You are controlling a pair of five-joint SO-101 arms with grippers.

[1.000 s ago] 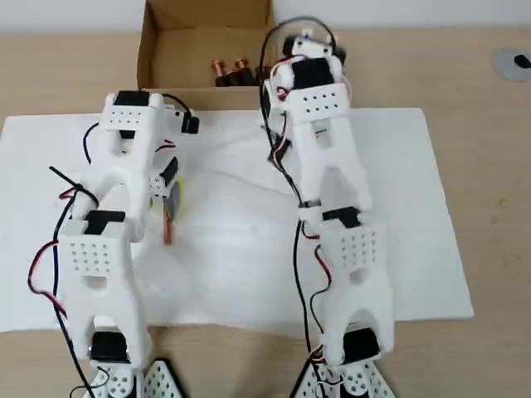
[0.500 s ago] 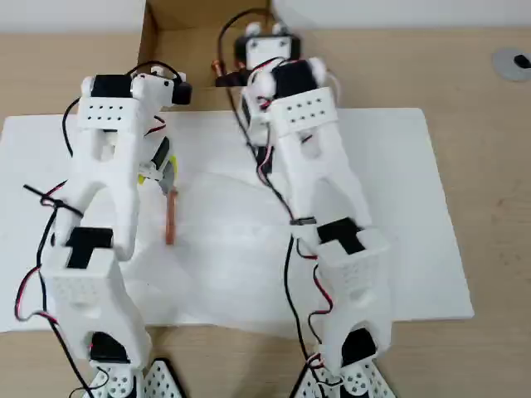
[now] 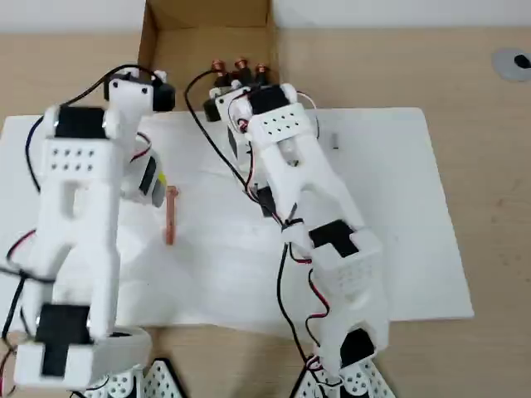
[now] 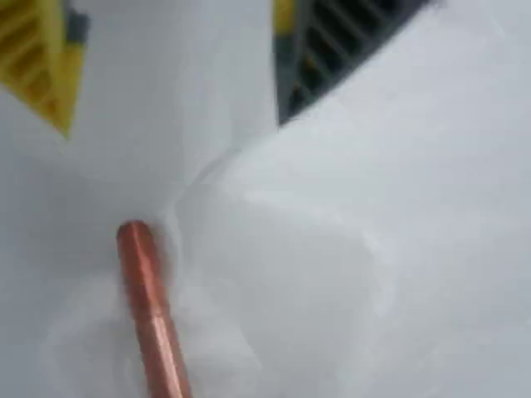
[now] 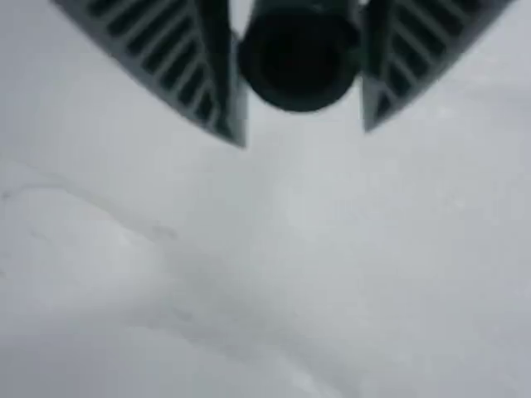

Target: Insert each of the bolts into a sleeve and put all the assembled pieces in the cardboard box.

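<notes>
With the left jaws apart just beside the copper bolt (image 4: 152,307) lying on the white sheet (image 3: 398,249) and the right jaws clamped on a dark sleeve (image 5: 300,54), we fear an off-centre pinch — the bolt rolls or tilts, then misses the sleeve.

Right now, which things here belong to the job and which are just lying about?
Job: copper bolt, black sleeve, cardboard box, three finished pieces in it.
Lying about: white sheet, grey disc, small grey bit.
</notes>
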